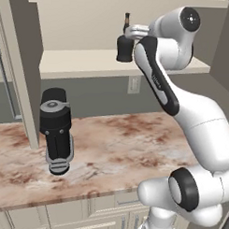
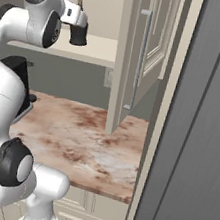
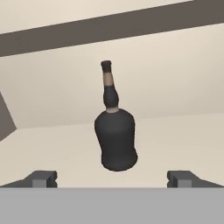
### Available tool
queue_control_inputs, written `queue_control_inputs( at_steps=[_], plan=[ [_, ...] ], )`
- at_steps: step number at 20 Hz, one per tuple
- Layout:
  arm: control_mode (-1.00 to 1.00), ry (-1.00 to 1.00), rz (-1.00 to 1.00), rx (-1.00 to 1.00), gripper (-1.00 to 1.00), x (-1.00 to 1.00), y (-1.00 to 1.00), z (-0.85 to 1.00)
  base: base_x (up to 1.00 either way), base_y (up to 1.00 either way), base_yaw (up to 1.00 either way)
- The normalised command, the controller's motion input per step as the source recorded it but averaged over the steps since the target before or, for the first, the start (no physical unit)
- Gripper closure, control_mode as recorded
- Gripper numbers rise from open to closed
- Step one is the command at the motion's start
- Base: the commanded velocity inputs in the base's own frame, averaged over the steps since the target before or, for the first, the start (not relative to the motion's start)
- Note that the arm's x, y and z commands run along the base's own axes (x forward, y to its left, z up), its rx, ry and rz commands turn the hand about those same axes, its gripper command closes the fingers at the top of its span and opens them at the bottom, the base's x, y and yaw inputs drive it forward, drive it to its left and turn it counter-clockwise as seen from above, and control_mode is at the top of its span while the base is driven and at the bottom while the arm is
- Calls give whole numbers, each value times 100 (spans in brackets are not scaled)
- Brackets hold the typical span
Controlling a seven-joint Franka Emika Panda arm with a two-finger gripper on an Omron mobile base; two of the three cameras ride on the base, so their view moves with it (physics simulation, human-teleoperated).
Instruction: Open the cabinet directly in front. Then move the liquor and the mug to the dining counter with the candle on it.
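Gripper (image 3: 112, 178) fingers are sitting wide apart, grasping nothing. Just beyond, the liquor (image 3: 115, 140), a smooth dark bottle with a thin neck, is standing on the cabinet's (image 1: 90, 61) plain beige shelf.

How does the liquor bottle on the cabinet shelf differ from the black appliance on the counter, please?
The liquor bottle stands on the shelf inside the open cabinet; the black appliance stands lower, on the marbled counter. The bottle is small and tapers to a thin neck; the appliance is much larger, stout, with a grey round top. The open gripper faces the bottle, not the appliance. Both are dark and upright.
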Motion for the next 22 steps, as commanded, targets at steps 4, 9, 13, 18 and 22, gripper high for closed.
queue_control_inputs(
  at_steps=[4, 9, 13, 18, 22],
  plan=[
    [-100, 0, 0, -1, -100, 41, 13, 0, 0, 0, 0],
    [-100, 0, 0, 0, -100, 35, 3, 0, 0, 0, 0],
    [-100, 0, 0, 0, -100, 35, 0, 0, 0, 0, 0],
    [-100, 0, 0, 0, -100, 37, 3, 0, 0, 0, 0],
    [-100, 0, -1, 0, -100, 34, 15, 0, 0, 0, 0]
  ],
)
